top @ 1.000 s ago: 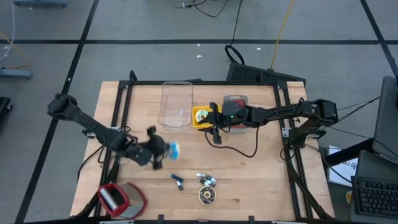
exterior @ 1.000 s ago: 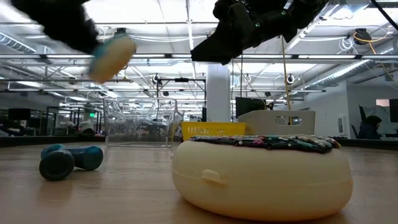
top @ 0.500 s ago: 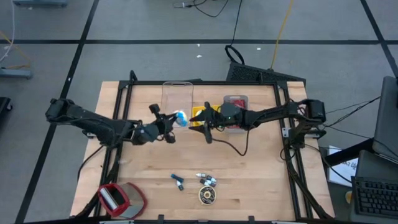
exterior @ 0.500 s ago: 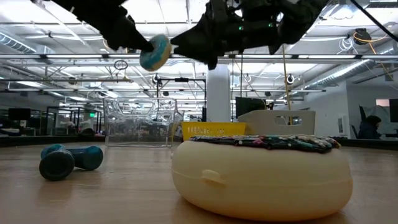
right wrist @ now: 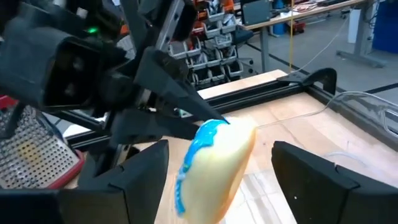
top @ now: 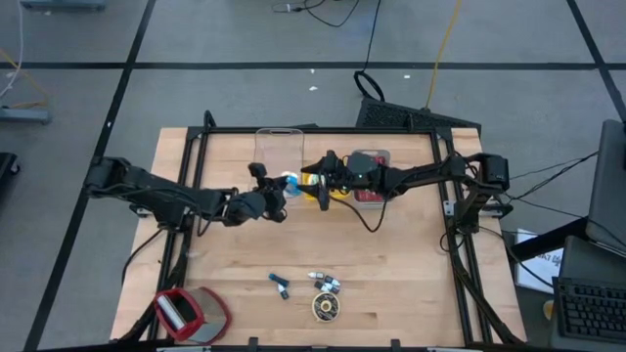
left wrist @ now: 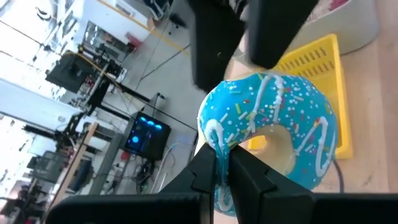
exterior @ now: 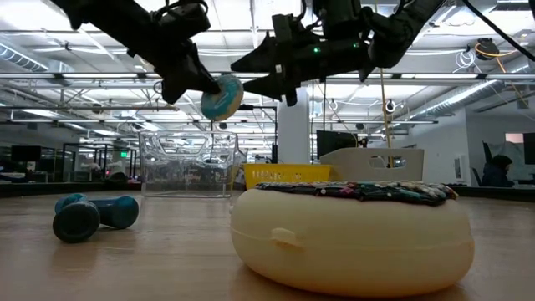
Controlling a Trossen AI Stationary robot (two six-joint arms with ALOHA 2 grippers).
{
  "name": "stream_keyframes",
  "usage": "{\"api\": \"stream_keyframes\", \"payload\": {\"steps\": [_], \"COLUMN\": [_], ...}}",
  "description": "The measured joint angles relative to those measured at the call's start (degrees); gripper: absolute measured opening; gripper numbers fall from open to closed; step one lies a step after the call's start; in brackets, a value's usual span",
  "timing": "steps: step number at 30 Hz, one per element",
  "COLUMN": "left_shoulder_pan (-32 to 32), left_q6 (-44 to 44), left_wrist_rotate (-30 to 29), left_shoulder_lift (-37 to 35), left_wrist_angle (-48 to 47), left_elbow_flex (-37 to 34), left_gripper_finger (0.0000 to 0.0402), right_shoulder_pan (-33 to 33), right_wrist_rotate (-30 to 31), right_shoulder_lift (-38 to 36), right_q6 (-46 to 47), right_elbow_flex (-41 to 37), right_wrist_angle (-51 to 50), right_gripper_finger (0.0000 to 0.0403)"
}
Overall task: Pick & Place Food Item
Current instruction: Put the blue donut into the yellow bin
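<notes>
- Your left gripper [top: 277, 192] is clamped on the donut [top: 288, 184] — blue icing with sprinkles, pinched by its rim, as the left wrist view shows the fingers [left wrist: 211, 177] closed through the ring
- The donut is up in the air over the middle of the table [top: 391, 284], near the back, just beside the clear bin [top: 277, 164] and the yellow basket [top: 315, 182]; in the low view it hangs well above the boards
- Your right gripper [top: 315, 186] faces it from the other side with its jaws spread wide, one finger on each side of the donut in the right wrist view, neither pad plainly touching yet
- So the pick is done: the food is off the table and held firmly
- This looks to me like a handover between arms, about to be made and not yet made — the right jaws have to shut on the donut before the left lets go
- Placing is all still to do; the pictures do not tell you which container is meant, though the bin, the basket and the red-filled tub [top: 371, 174] all lie close by
- A second donut [top: 325, 307], a dumbbell [top: 280, 286] and a grater [top: 180, 313] sit untouched at the front
</notes>
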Motion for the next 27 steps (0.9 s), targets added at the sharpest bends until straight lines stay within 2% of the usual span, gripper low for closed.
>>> {"api": "stream_keyframes", "payload": {"steps": [5,11,23,27], "left_shoulder_pan": [0.0,0.2,0.3,0.3], "left_q6": [2.8,2.5,-3.6,-7.3], "left_wrist_rotate": [0.0,0.0,1.6,5.5], "left_shoulder_lift": [0.7,0.8,0.8,0.7], "left_wrist_angle": [4.3,4.8,4.8,4.6], "left_elbow_flex": [0.0,0.0,0.0,0.0], "left_gripper_finger": [0.003,0.003,0.0033,0.0073], "right_shoulder_pan": [0.1,0.0,0.0,0.0], "right_wrist_rotate": [-0.1,-0.1,-0.3,-0.6], "right_shoulder_lift": [0.0,0.0,0.0,0.0], "right_q6": [-0.2,-0.3,-4.5,-5.2], "right_elbow_flex": [0.0,0.0,0.0,0.0], "right_wrist_angle": [-1.0,-2.0,-2.6,-3.4], "right_gripper_finger": [0.0257,0.0212,0.0058,0.0013]}}
